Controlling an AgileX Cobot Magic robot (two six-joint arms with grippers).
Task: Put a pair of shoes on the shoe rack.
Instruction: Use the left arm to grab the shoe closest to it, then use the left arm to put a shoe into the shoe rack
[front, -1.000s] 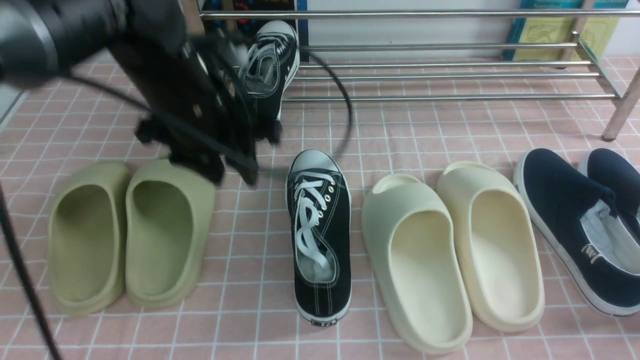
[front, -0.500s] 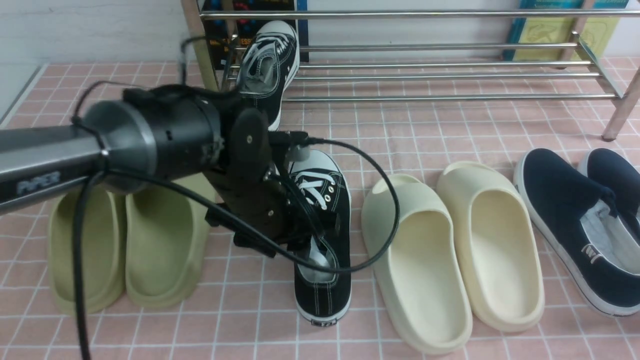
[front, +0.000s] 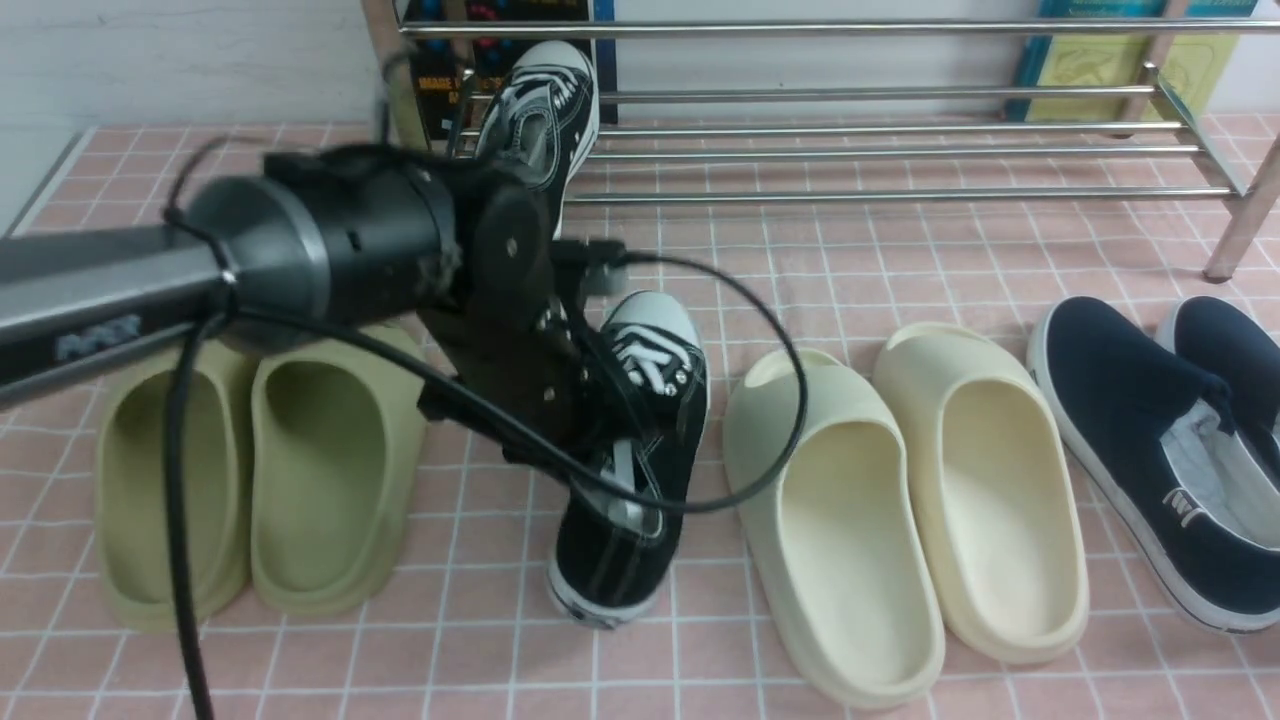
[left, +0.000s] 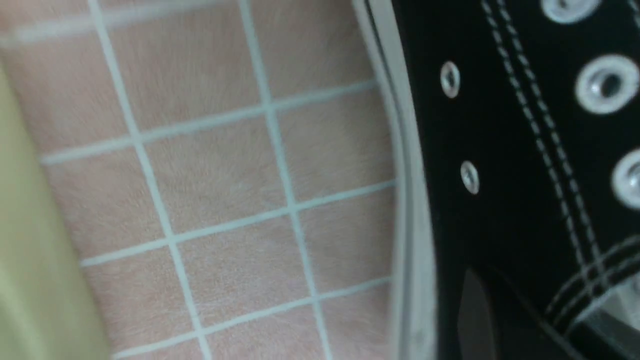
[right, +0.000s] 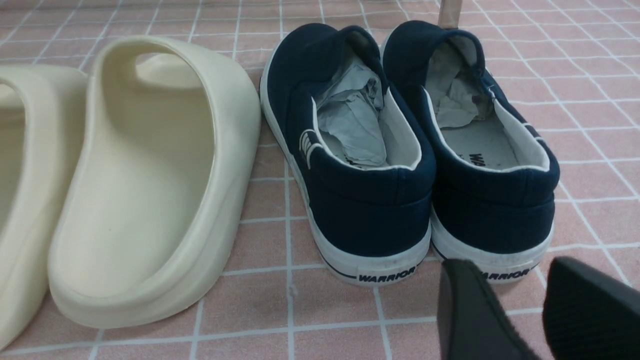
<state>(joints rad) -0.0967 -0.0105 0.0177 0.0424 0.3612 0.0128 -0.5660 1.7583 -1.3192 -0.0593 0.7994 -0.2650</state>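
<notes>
One black lace-up sneaker rests on the left end of the chrome shoe rack, toe towards the wall. The second black sneaker is on the floor between the green and cream slides, tilted with its heel swung left. My left gripper reaches into its opening and is shut on its side wall. The left wrist view shows the sneaker's eyelets and sole edge close up, with one finger against its outer side. My right gripper is open and empty near the heels of the navy shoes.
Green foam slides lie on the left. Cream slides lie right of the sneaker. Navy slip-on shoes lie at far right, also in the right wrist view. The floor is pink tile. The left arm's cable loops over the sneaker.
My left arm came down from the rack to the floor sneaker and closed on it. The sneaker has tipped and its heel has swung left.
</notes>
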